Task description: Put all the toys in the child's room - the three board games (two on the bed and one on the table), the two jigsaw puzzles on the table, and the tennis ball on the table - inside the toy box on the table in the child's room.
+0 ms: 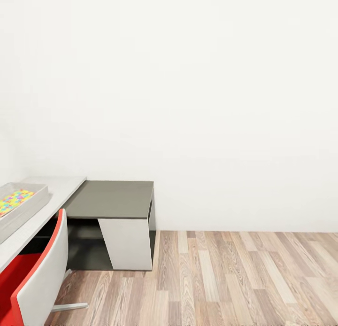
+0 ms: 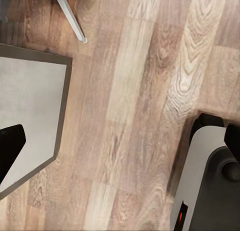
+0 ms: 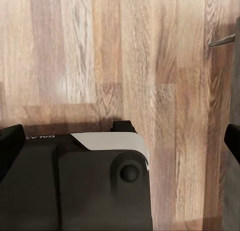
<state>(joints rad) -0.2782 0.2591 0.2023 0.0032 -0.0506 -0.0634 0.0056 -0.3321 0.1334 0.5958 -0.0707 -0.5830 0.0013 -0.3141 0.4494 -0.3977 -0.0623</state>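
Pointing down at the wood floor [image 2: 135, 91], both wrist cameras show dark fingertips at their frame edges, spread wide and holding nothing. A jigsaw puzzle [image 1: 14, 201] lies in the toy box [image 1: 35, 201] at the table's [image 1: 61, 187] far end.

A bare white wall [image 1: 197, 81] meets wood-plank floor [image 1: 234, 279]; a dark-grey-topped side cabinet [image 1: 112, 199] stands beside a red-and-white chair [image 1: 37, 279].
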